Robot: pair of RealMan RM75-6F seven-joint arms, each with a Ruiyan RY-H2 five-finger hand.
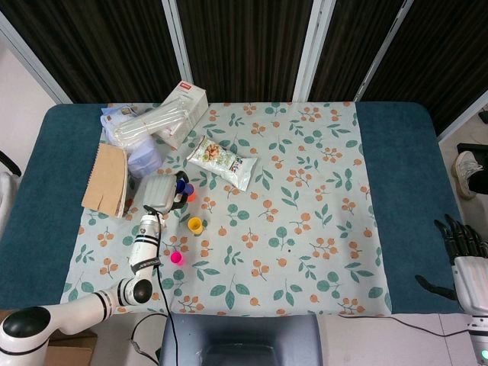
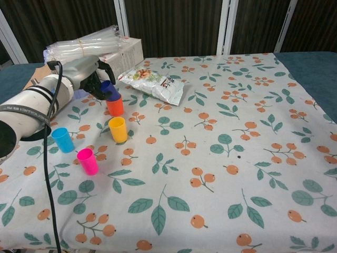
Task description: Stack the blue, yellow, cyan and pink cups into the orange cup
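Blue cup (image 2: 110, 90) pinched in the dark fingers (image 2: 100, 83) of the left hand (image 2: 90, 74), tilted, its lower end at or just inside the mouth of the orange cup (image 2: 115, 106); whether it touches the rim cannot be told from the chest view. Cup sits at about 4 o'clock from the hand's grey back. Head view shows the same hand (image 1: 162, 191) from above, the blue cup (image 1: 188, 188) a small spot at its 3 o'clock and only a sliver of orange beside it; the tilt is lost there.

Yellow cup (image 2: 118, 129) stands upright at 6 o'clock from the orange one, near it. Cyan cup (image 2: 63, 139) lies at 9 o'clock from the yellow, pink cup (image 2: 88, 161) at 7 o'clock. Head view hides the cyan cup behind the forearm.

Right hand (image 1: 460, 239) shows only in the head view, at the far right edge off the floral cloth (image 2: 221, 158), fingers apart and holding nothing.

Snack bag (image 2: 153, 83) at 2 o'clock from the orange cup; white box (image 2: 128, 51) and clear plastic sleeves (image 2: 84, 44) behind the hand.
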